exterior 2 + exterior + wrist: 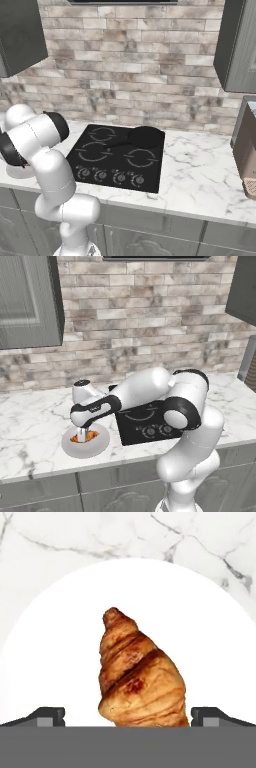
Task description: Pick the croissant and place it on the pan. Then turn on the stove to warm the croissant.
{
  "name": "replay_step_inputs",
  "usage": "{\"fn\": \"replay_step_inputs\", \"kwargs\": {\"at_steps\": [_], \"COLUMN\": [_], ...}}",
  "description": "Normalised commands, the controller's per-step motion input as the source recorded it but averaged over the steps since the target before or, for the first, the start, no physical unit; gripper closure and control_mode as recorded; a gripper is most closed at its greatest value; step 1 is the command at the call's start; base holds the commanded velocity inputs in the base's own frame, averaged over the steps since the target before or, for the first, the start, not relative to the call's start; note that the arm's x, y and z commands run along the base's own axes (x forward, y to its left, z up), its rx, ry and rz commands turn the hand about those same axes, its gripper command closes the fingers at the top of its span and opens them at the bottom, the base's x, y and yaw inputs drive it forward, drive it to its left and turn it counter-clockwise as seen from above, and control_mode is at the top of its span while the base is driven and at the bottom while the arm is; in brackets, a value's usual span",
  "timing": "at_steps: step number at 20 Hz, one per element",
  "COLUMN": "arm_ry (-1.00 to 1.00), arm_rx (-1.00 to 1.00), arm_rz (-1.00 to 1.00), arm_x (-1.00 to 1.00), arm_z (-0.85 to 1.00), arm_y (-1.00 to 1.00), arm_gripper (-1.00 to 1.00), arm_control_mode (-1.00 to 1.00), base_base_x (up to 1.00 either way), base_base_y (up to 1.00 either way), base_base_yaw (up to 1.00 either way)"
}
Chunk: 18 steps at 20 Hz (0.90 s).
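Left base view: the white arm rises from the lower right, folds at its dark elbow and reaches left and down, so the gripper (84, 434) hangs straight over a pale grey plate (100, 444) on the marble counter (30, 426). One croissant (80, 438) lies on that plate, its orange body showing on either side of the fingers. From the hand view the croissant (137, 674) stands between the two dark fingertips (47, 716), the left one well off from it with white plate (60, 642) showing in the gap, the right one almost against it; the fingers are spread wide and touch nothing that can be seen. Whether the tips have reached the plate's surface is hard to judge from here.

In the right base view one stove (117, 157) sits set into the counter, with four burner rings and a row of four round knobs along its near edge. One black pan (145, 136) rests on the far right burner, its thin handle pointing left. The plate's (20, 172) rim peeks out beside the arm, well apart from the pan.
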Motion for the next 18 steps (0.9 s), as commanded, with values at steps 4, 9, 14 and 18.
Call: {"fn": "replay_step_inputs", "kwargs": {"at_steps": [4,9,14,18], "arm_ry": [0.00,0.00,0.00,0.00], "arm_rx": [0.00,0.00,0.00,0.00], "arm_rz": [0.00,0.00,0.00,0.00], "arm_x": [0.01,0.01,0.04,0.01], "arm_z": [-0.16,-0.18,-0.15,-0.18], "arm_y": [0.00,0.00,0.00,0.00], "arm_gripper": [-1.00,-1.00,-1.00,-1.00], "arm_control_mode": [-1.00,-1.00,-1.00,-1.00], "base_base_x": [0.00,0.00,0.00,0.00], "base_base_y": [0.00,0.00,0.00,0.00], "base_base_yaw": [0.00,0.00,0.00,0.00]}}
